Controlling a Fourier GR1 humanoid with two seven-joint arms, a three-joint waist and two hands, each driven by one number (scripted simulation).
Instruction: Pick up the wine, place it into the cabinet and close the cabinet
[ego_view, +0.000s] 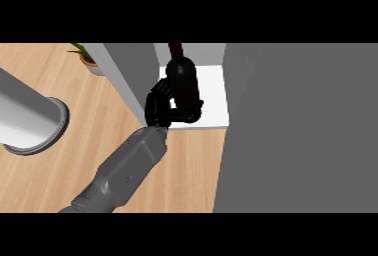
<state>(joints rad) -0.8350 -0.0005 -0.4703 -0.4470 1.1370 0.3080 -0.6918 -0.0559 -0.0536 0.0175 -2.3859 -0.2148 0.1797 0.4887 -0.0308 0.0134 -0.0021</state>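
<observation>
A wooden counter (44, 165) is seen from steeply above. One grey forearm (125, 172) enters from the lower edge, left of centre, and runs up and to the right toward the cabinet. Whether it is the left or the right arm cannot be told from this view alone; no second hand is seen.

The black hand (164, 102) at the end of that forearm is curled round the wine bottle (183, 80). Fingers are wrapped on the bottle's left side and the thumb is hooked round its lower part, so the hand is closed on the bottle, not spread.

The wine bottle is dark, nearly black, with a reddish-brown neck (176, 49) pointing toward the top of the view. It is held over the white shelf (210, 95) of the cabinet. Whether its base touches the shelf cannot be told, as the hand covers the lower end.

The cabinet is open. Its grey side wall (129, 80) stands just left of the hand, and a wide grey panel (295, 130), taken to be the door, fills the right half of the view and borders the shelf's right edge.

At the far left a large grey cylinder with a flared rim (29, 122) stands on the counter, well apart from the cabinet. A small potted plant (85, 55) is seen near the top, just beside the cabinet's side wall.
</observation>
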